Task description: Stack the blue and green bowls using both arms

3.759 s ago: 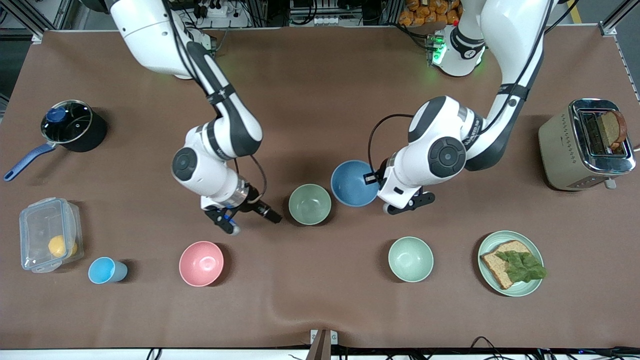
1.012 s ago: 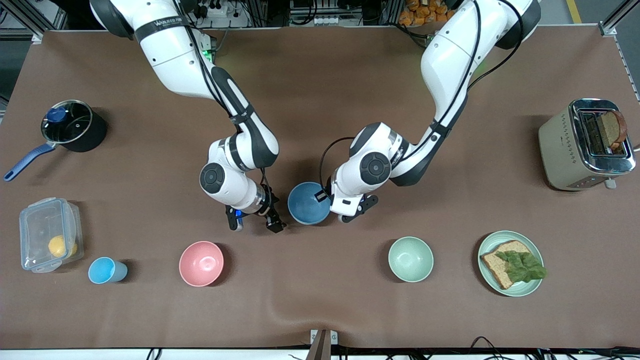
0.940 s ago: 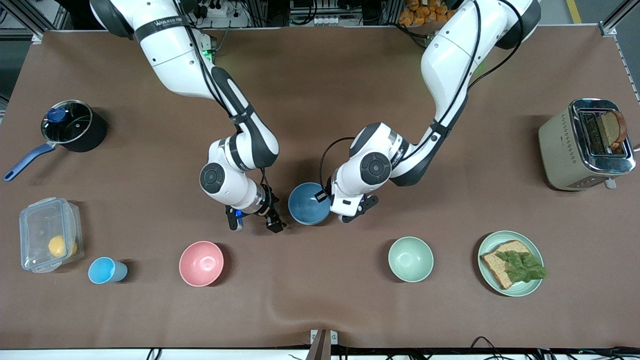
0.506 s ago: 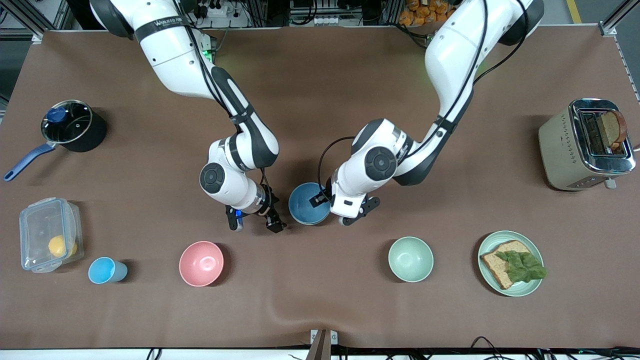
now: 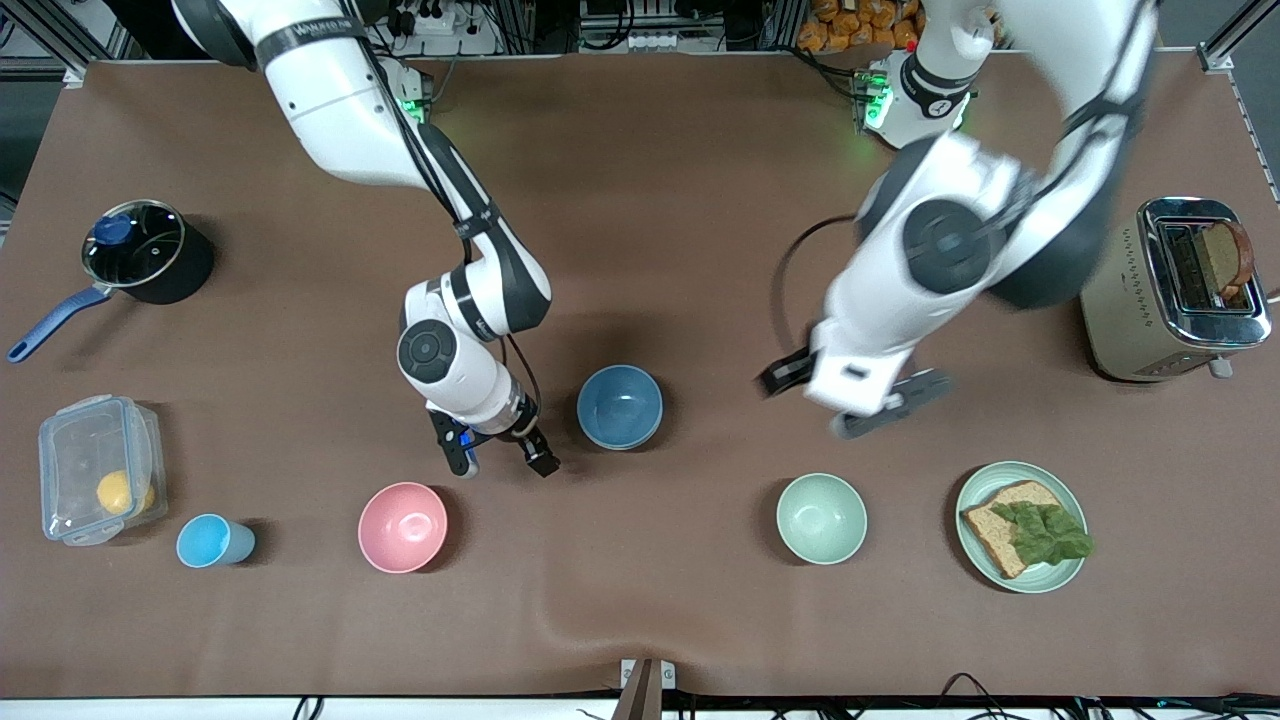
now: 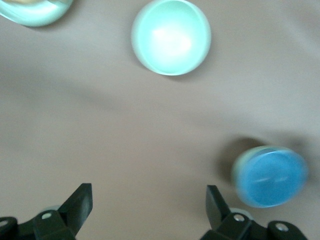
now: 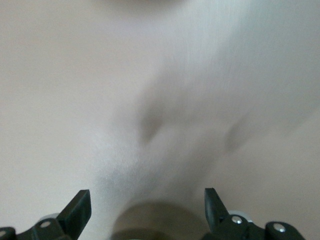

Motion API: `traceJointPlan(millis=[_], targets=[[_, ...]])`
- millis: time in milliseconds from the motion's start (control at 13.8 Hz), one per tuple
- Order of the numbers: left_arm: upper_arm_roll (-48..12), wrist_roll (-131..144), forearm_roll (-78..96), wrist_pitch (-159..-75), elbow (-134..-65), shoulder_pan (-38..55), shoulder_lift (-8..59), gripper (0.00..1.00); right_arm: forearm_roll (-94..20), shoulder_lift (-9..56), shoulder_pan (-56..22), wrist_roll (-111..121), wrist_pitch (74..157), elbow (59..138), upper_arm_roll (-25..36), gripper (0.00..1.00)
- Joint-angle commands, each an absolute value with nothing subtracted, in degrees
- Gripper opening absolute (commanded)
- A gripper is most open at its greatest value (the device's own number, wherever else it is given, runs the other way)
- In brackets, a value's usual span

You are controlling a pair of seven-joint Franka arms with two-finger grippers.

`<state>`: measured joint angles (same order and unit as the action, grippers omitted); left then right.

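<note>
The left gripper (image 5: 860, 400) has let go of the blue bowl (image 5: 620, 406) and risen away toward the toaster (image 5: 1172, 290), fingers spread wide over bare table. The blue bowl now sits nested in the green bowl (image 6: 239, 167), only a pale rim of which shows in the left wrist view. The right gripper (image 5: 497, 455) hangs just beside the blue bowl, toward the pink bowl (image 5: 402, 527), fingers also spread, holding nothing. The mint bowl (image 5: 821, 518) stands apart from the blue bowl, nearer the front camera.
</note>
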<state>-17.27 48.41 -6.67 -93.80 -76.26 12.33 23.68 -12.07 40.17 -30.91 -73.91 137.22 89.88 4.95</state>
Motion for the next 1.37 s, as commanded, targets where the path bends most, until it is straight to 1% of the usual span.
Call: traceJointPlan(millis=[0,217,289,434,578,651,723,795,867,940,1084,1301], targets=[[-17.84,42.2,-10.1,-87.12,-79.36,8.82,16.28,1.0,-8.79,32.45,-26.03,-60.53,128.17,91.32,4.48,1.0],[-18.02,33.52,-9.49,-86.22,-81.21,2.22,11.87,1.0,-8.18,25.34,-21.81,-39.53,117.63,91.41,4.83,1.0],[-17.15,27.4,-9.32,-86.31,-81.73,1.33,10.47,1.0,-8.0,22.7,-19.1,-32.24,114.81,91.32,4.92,1.0],[-12.85,20.76,-8.18,-86.31,-81.91,2.8,9.06,1.0,-5.3,17.43,-16.71,-22.1,110.5,91.76,4.92,1.0],[-11.87,18.82,-5.81,-86.31,-82.44,1.33,8.62,1.0,-1.94,11.28,-15.47,-17.6,102.17,91.93,4.49,1.0],[-11.52,17.5,-5.71,-86.31,-82.88,1.06,8.0,1.0,-1.85,9.42,-14.6,-14.79,99.95,92.11,4.31,1.0],[-11.17,16.53,-5.63,-86.31,-83.75,0.79,7.22,1.0,-1.85,6.71,-11.72,-9.46,97.76,93.07,2.74,1.0],[-10.47,15.91,-4.84,-86.4,-84.89,0.01,5.9,1.0,-1.85,4.59,-7.17,-5.84,95.91,93.69,-0.58,1.0],[-10.29,14.86,-3.53,-86.48,-85.95,-0.35,4.84,1.0,-1.85,2.92,-2.94,-5.11,93.8,93.69,-4.1,1.0],[-9.67,14.24,-3.25,-86.48,-87.0,-0.79,3.79,1.0,-1.85,1.68,-0.38,-3.79,91.69,93.6,-5.35,1.0],[-9.06,13.54,-2.38,-86.57,-89.03,-0.79,1.94,1.0,1.47,-0.43,0.35,2.6,89.13,93.51,-4.66,1.0],[-9.05,13.01,-1.85,-86.48,-91.14,-0.7,0.18,1.0,2.29,-0.7,0.53,6.32,87.63,91.68,0.34,1.0]])
